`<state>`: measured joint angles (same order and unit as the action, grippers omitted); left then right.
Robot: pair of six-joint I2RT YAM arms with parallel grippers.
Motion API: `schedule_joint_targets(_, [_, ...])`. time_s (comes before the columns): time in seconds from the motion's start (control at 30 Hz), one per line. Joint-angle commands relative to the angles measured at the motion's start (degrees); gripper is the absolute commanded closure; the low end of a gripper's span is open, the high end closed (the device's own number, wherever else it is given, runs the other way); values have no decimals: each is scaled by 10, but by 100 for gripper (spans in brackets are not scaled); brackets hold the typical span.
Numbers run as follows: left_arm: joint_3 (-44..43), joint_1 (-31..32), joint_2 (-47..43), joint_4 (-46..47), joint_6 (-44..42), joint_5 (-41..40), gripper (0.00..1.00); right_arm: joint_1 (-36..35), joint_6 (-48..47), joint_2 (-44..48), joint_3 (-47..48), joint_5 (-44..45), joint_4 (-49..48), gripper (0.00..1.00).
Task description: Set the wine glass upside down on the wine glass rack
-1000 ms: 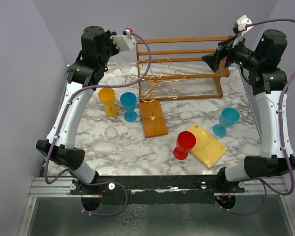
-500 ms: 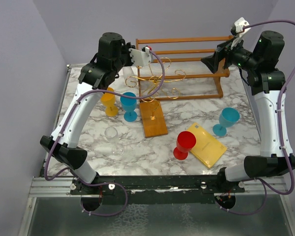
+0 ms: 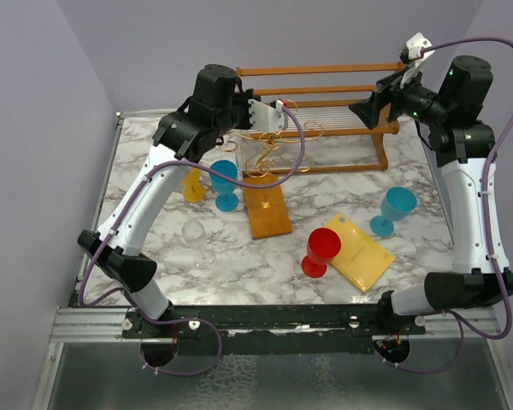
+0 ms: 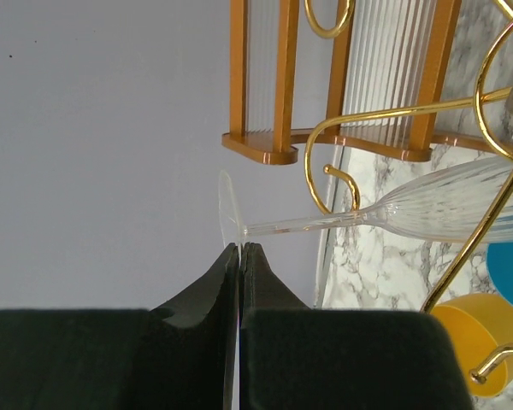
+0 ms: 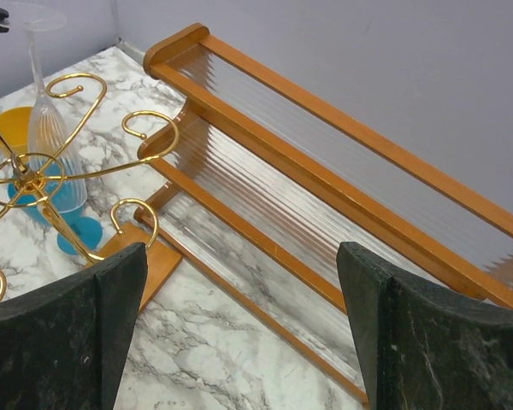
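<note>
Top external view, left to right, everything placed against the rack [image 3: 268, 149]: well left of its base and nearer, second glass [image 3: 195, 232] on the table [image 3: 167, 256]. Just left of the base, yellow cup [image 3: 191, 186], then blue cup [image 3: 225, 183], both upright. Over the rack's left scrolls, left gripper [image 3: 280, 116], reached in from the left. Right of the base and nearer, red cup [image 3: 321, 250] beside a yellow card [image 3: 363, 256]. Farther right of the rack, other blue cup [image 3: 396, 207]. Behind the rack, shelf [image 3: 325, 69]. High up, well right of the rack, right gripper [image 3: 369, 108].

Left wrist view: left gripper [image 4: 239, 249] with fingers pressed together, pinching the rim of the foot of the glass [image 4: 445, 201]. Stem run out from the fingers toward the rack [image 4: 385, 115], close under a small gold hook, contact not clear. Ribbed bowl in among the gold wires, across the slanted rod.

Right wrist view: glass [image 5: 44, 128] upside down at the rack [image 5: 34, 171], foot on top against a dark fingertip in the top-left corner. Bowl hung down among the scrolls, above the base, touching the wire or not impossible to tell. Right gripper [image 5: 239, 333] with jaws spread wide, nothing between them, over the shelf [image 5: 325, 196] to the right of the rack
</note>
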<state>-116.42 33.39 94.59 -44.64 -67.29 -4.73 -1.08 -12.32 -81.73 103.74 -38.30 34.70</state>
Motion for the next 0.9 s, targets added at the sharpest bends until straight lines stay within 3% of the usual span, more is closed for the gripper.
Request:
schedule_joint_targets(0.0, [-19,11,6,16,26,28,100,-1,-1,13,-5,-18,-11,8])
schedule_joint_targets(0.37, [-3,32,40,94,62,-6,100,-1,-3,17,-9,-15,-11,8])
schedule_joint_targets(0.87, [35,34,47,126,72,-122,100,-1,-1,16,-7,-17,-12,8])
